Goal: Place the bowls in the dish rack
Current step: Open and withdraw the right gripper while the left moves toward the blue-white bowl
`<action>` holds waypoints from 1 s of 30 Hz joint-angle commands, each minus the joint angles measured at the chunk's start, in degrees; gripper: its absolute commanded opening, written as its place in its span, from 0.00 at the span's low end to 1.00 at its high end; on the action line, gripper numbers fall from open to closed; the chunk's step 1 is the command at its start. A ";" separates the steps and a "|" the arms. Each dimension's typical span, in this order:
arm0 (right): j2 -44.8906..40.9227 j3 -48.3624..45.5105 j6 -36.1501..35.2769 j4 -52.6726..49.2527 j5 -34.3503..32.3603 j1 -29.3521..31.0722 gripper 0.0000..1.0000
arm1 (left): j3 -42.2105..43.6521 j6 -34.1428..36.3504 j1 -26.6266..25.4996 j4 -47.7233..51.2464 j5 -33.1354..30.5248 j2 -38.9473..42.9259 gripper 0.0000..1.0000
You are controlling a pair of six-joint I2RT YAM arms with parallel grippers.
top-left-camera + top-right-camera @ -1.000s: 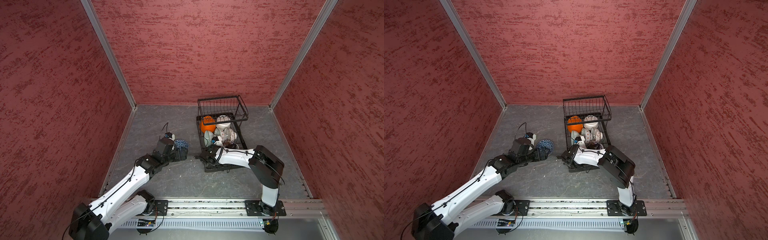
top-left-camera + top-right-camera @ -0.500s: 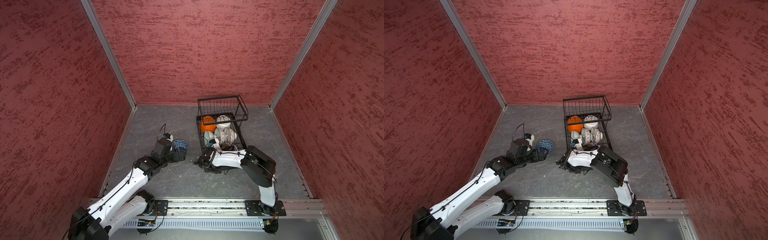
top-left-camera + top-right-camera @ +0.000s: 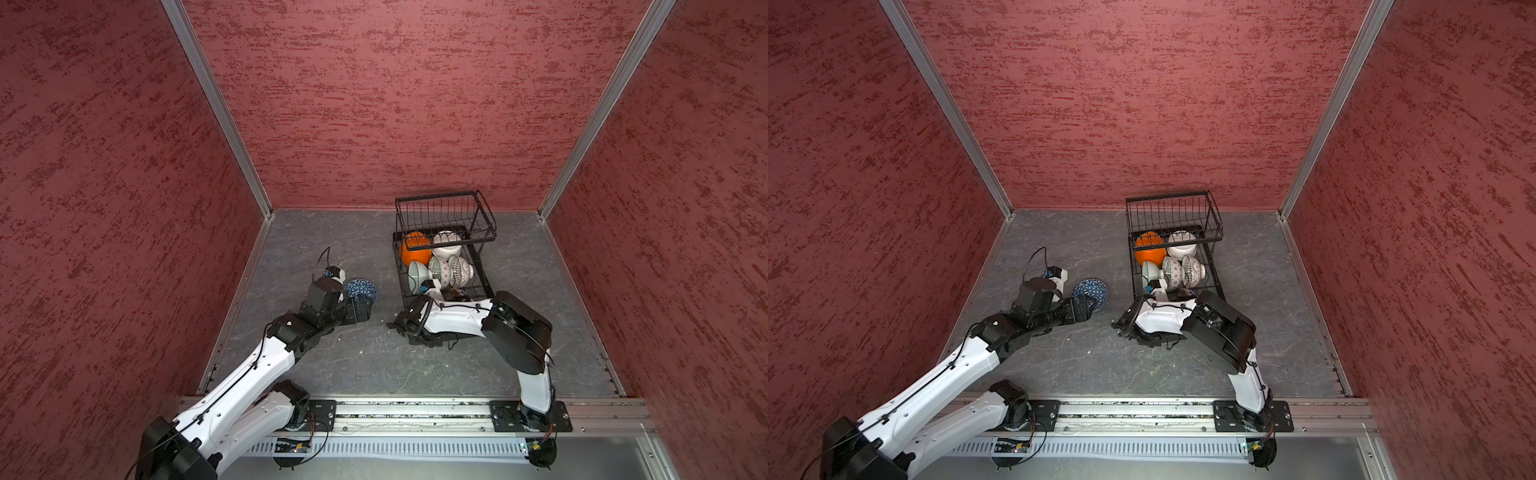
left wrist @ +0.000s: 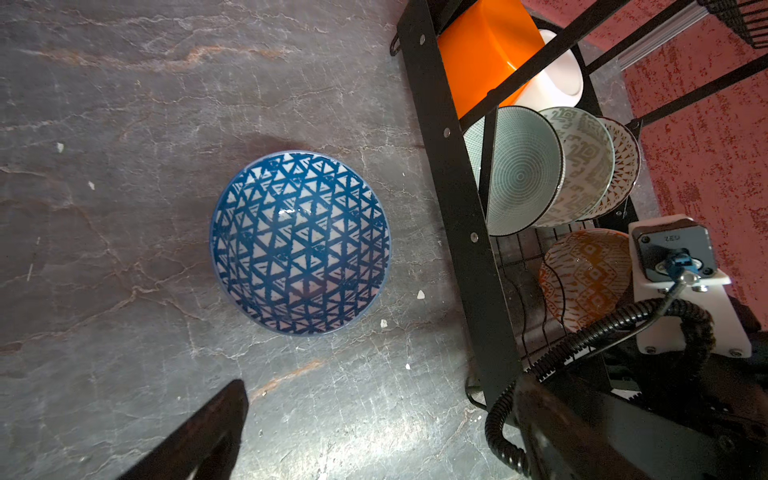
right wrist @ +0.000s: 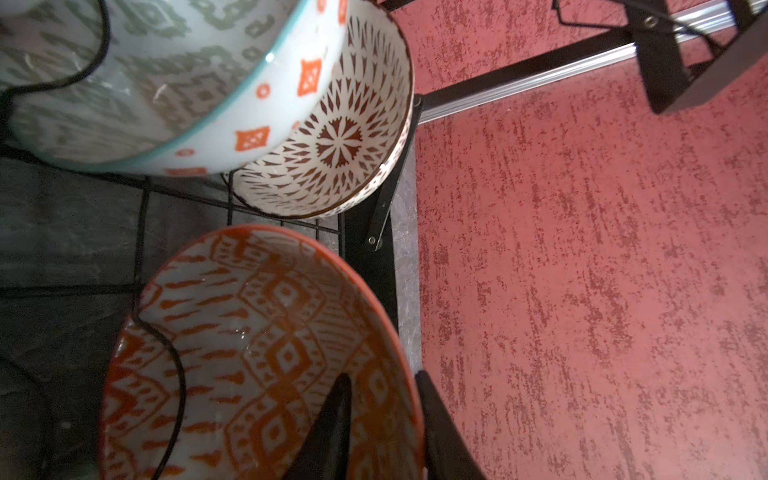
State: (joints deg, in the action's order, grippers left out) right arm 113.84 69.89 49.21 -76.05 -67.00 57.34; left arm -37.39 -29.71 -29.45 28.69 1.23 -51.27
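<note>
Outstanding item: the blue-patterned bowl (image 4: 301, 243) stands upright, mouth up, on the grey tabletop (image 4: 104, 208). It is outside the dish rack (image 4: 453, 187), near the rack's long side bar but apart from it. The bowl lies just ahead of the left gripper (image 4: 382, 386), roughly on the line between its two fingers, and nothing touches it. That gripper's jaws are spread wide and hold nothing.

Item at the right arm: the red-orange patterned bowl (image 5: 257, 353) rests tilted on the rack's flat wire base, at the end nearest the right gripper (image 5: 382, 376). The gripper straddles the bowl's rim, with one finger (image 5: 328, 424) inside the bowl and the other outside. The jaws are parted, and bowl surface shows between the inner finger and the rim, so no clamp is evident.

Loaded items, beyond the right gripper: three bowls stand on edge in a close row across the dividers. These are the grey-green bowl (image 4: 519, 170), the bowl with red-orange diamonds (image 5: 166, 83) and the dark-patterned bowl (image 5: 332, 145). Farther on, under the raised basket (image 3: 444, 214), the orange bowl (image 3: 413, 249) and the white bowl (image 3: 446, 247) sit side by side.

Surface: small white chips (image 4: 420, 295) lie on the tabletop between the blue-patterned bowl and the rack.
</note>
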 commanded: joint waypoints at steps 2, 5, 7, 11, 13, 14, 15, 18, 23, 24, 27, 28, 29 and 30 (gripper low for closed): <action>-2.39 -0.80 2.08 2.75 3.90 0.23 0.40 | -0.42 0.88 0.56 0.71 0.17 0.47 1.00; -3.10 -0.47 1.81 2.53 3.81 0.22 0.49 | -0.41 0.89 0.71 0.75 0.17 0.46 0.99; -3.75 -0.28 1.22 2.88 3.79 0.16 0.56 | -0.41 0.89 0.90 0.76 0.26 0.31 1.00; -5.80 0.15 -0.45 4.10 4.24 0.12 0.73 | -0.41 0.89 1.39 0.85 0.51 0.22 0.99; -7.32 0.12 -1.87 5.29 4.76 0.13 0.82 | -0.44 0.82 1.76 0.84 0.76 0.26 0.99; -8.34 -0.01 -2.71 6.15 5.08 0.05 0.86 | -0.41 0.68 2.09 0.86 0.86 0.27 0.99; -9.41 -0.10 -3.63 7.07 5.50 0.05 0.89 | -0.42 0.44 2.37 0.97 0.99 0.27 0.99; -12.48 -0.69 -6.70 10.44 6.94 -0.26 0.97 | -0.61 -0.03 3.58 1.45 1.62 0.19 0.99; -17.65 -2.17 -11.12 15.96 9.69 -0.59 0.98 | -1.53 -1.01 6.17 3.92 2.31 -0.50 0.99; -18.57 -2.45 -11.93 16.88 10.24 -0.56 0.99 | -1.63 -1.20 6.64 4.34 2.40 -0.76 1.00; -21.47 -3.61 -14.54 20.36 12.75 -0.74 0.99 | -2.05 -1.49 8.38 5.72 3.20 -1.54 0.99; -22.73 -4.23 -15.72 21.95 14.01 -0.84 0.99 | -2.12 -1.58 8.88 6.06 3.40 -1.92 1.00; -23.94 -4.76 -16.87 23.68 15.63 -0.85 0.99 | -2.16 -1.81 9.38 6.52 3.42 -2.24 1.00; -25.09 -5.22 -17.65 25.05 17.11 -0.93 0.98 | -2.25 -1.92 9.84 6.99 3.36 -2.58 0.99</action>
State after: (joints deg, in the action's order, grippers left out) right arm 91.59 65.58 34.98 -56.88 -54.35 56.75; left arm -38.15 -31.00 -20.78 33.36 3.75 -53.23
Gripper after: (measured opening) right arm 0.985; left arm 0.995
